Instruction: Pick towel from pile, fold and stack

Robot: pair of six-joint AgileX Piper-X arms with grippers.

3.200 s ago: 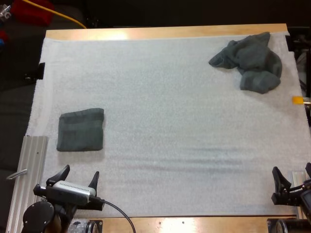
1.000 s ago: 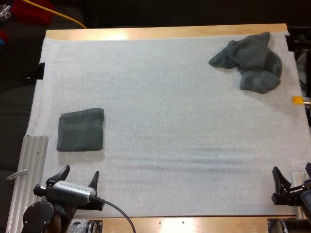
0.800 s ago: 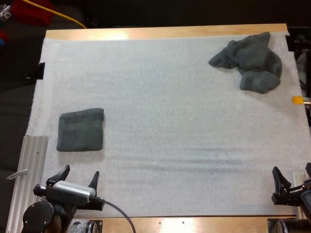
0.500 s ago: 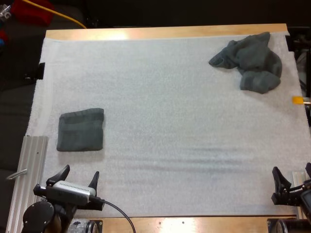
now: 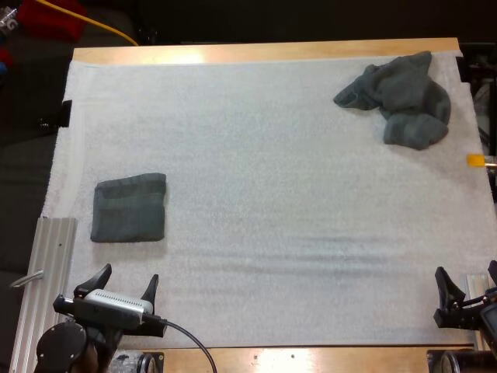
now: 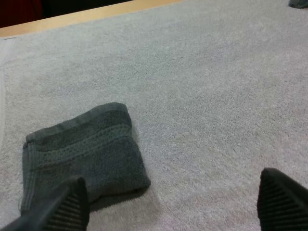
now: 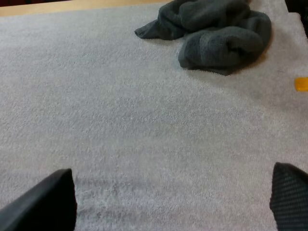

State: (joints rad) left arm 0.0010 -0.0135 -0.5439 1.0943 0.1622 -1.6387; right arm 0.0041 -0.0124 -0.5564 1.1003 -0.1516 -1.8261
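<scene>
A crumpled dark grey-green towel pile (image 5: pixel 400 97) lies at the far right of the white mat (image 5: pixel 264 179); the right wrist view has the pile (image 7: pixel 214 29) well ahead of my fingers. One folded towel (image 5: pixel 129 207) lies flat near the mat's left side, and it sits just ahead of my left fingers (image 6: pixel 62 204) as the folded towel (image 6: pixel 84 154). My left gripper (image 5: pixel 124 284) rests open at the near left edge, holding nothing. My right gripper (image 5: pixel 464 284) stands open at the near right edge, far from the pile.
A metal rail (image 5: pixel 45 272) runs along the near left beside the mat. The wooden table edge (image 5: pixel 264 51) borders the far side. Bare mat spans the middle between the two towels.
</scene>
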